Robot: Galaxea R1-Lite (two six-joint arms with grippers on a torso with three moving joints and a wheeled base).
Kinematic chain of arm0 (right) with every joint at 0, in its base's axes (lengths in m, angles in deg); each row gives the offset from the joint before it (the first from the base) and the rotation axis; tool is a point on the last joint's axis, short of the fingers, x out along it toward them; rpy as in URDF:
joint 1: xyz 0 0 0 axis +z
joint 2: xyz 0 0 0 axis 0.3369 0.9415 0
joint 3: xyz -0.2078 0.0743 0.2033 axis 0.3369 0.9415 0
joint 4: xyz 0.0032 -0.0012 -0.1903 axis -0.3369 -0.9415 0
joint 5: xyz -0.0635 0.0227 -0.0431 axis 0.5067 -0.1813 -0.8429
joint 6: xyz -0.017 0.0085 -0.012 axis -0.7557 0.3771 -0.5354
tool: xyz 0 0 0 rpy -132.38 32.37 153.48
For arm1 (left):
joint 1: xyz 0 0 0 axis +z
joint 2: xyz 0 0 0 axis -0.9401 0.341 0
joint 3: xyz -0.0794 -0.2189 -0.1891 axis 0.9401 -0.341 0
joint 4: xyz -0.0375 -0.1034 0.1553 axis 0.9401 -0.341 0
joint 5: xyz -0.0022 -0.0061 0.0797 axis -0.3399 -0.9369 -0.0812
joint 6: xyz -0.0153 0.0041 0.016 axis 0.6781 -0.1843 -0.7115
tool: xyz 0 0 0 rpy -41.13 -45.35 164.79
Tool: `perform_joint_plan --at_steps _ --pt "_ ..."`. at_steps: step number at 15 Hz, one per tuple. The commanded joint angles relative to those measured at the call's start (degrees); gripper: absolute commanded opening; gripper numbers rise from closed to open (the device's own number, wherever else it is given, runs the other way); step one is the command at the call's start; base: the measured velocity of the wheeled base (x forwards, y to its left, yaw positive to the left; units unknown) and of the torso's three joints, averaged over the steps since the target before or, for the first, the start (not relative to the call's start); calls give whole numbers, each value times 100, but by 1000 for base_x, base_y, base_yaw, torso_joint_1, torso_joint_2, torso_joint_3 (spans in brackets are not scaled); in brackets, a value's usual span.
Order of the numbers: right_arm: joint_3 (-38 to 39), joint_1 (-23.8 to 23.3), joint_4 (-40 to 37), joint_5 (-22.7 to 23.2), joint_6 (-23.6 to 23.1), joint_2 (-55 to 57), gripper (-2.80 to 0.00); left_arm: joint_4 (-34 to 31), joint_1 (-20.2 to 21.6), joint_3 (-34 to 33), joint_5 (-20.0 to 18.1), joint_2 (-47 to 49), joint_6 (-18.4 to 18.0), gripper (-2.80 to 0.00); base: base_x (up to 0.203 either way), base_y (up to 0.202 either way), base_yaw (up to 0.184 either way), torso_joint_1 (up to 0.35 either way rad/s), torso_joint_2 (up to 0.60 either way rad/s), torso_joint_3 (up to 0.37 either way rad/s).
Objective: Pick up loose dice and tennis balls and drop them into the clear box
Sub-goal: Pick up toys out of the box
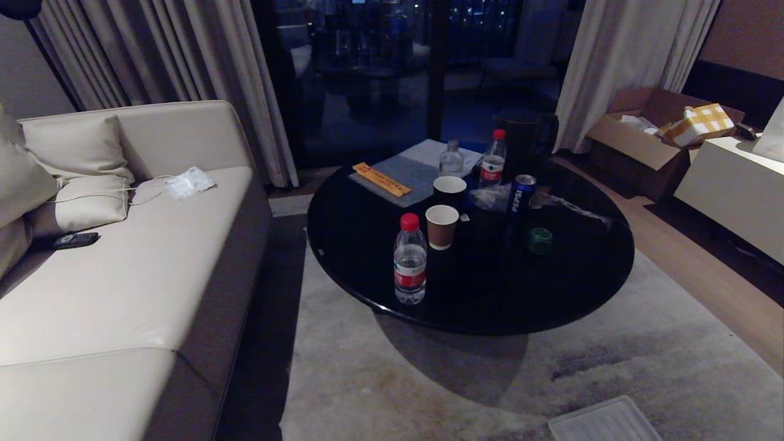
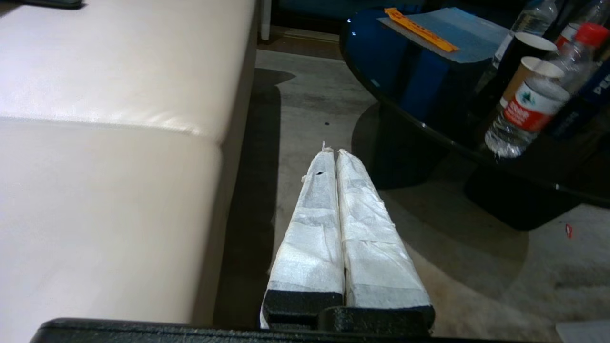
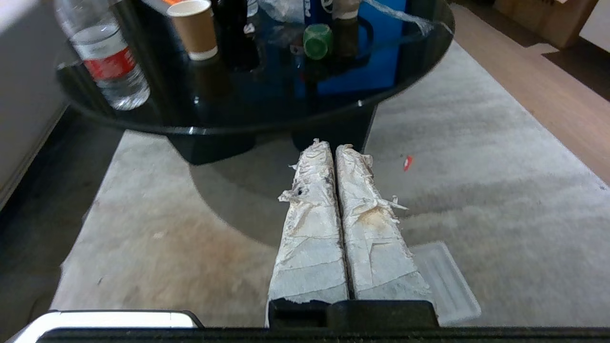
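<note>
Dim room, head view murky; the round glossy black table (image 1: 367, 269) mirrors blue; its shadow darkens the pale grey rug (image 1: 429, 380); wrist views brighter, soft at edges.

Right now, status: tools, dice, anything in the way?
Left tool shut, empty, above rug. Right tool shut, empty. Green die on black table; no balls seen; clear box on rug. Cups, bottles nearby.

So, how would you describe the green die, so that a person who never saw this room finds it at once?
Look at the round black table beside the sofa. The die sits alone on its right part, nearer the front edge than the blue can. It is the only small dark green cube with rounded corners; everything near it is a bottle, cup, can or clear plastic wrap.
</note>
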Motion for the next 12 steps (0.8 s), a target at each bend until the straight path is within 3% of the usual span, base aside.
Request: perform_joint_plan --at_steps 1,12 --pt "53 2 5 0 0 7 -280 2 0 -2 6 -2 8 -280 188 0 0 6 7 5" --pt "62 2 5 0 0 7 -280 2 0 -2 6 -2 8 -280 183 0 -1 1 1 1"
